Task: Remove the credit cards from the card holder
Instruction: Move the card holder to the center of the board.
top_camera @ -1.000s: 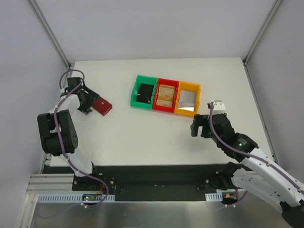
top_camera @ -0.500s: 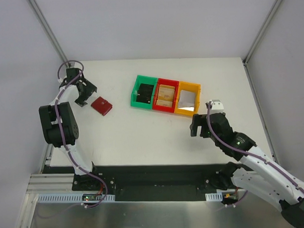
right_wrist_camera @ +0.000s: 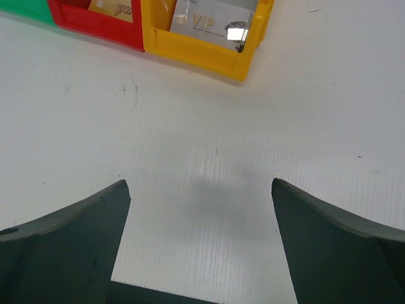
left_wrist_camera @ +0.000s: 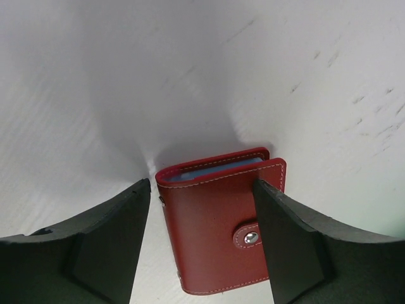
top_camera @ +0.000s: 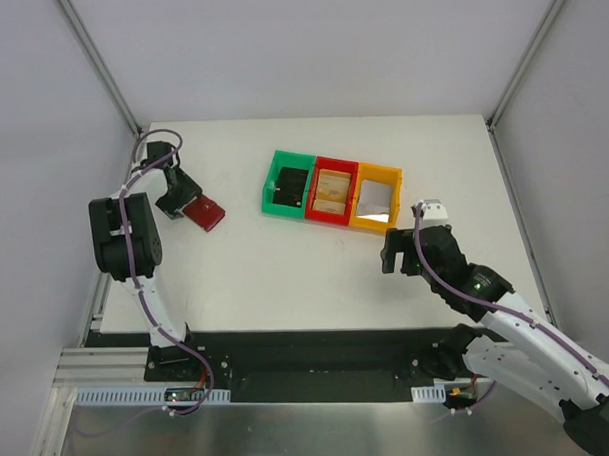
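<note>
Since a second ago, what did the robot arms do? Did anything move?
The left gripper pulled back from the wallet toward the table's far side, then came back. Its jaws now stand on either side of the wallet, not clearly squeezing it. The wallet stayed shut in about the same spot. The right gripper stayed open and still, and the bins did not move.

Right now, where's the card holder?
Top view: the card holder lies closed on the table's left side, straddled by the left gripper, left of the green bin.
</note>
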Motion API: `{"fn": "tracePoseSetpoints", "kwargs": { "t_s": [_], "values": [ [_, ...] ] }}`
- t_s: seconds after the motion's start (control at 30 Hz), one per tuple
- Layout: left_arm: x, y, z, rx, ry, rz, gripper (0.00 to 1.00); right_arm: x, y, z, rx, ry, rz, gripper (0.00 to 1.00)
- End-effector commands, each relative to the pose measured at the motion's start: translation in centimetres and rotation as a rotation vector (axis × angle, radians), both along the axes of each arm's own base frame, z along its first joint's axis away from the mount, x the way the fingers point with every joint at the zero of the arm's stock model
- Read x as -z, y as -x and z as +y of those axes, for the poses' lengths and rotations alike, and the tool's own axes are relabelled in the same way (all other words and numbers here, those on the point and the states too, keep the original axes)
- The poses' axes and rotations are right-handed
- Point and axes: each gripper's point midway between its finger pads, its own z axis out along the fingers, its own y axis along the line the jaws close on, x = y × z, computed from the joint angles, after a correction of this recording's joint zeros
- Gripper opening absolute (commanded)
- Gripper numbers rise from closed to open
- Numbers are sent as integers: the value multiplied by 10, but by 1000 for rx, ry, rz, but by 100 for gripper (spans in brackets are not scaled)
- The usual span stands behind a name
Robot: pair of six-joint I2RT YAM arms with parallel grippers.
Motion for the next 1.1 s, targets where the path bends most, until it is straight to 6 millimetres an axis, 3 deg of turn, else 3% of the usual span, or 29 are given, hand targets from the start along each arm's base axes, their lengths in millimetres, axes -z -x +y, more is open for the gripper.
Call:
{"fn": "tracePoseSetpoints", "kwargs": {
  "t_s": [0.0, 0.17, 0.33, 0.47, 0.6, 0.73, 1.07],
  "values": [
    [9, 9, -17, 103, -60, 69, 65, -23, -8, 5, 1, -43, -59, 97],
    [21, 32, -35, 149, -57, 120, 62, -25, -6, 2, 9, -59, -76, 96],
    [21, 63, -60, 182, -34, 143, 60, -22, -2, 3, 6, -83, -77, 96],
    [19, 87, -93, 254, -53, 148, 58, -21, -1, 4, 3, -98, -77, 97],
    [34, 128, -118, 272, -14, 197, 58, -18, 0, 7, -2, -118, -69, 97],
    [37, 156, -141, 312, 7, 167, 58, -10, 4, 12, -20, -136, -45, 97],
    [30, 199, -216, 552, 14, 98, 59, 19, 13, 38, -114, -161, 71, 99]
  ]
}}
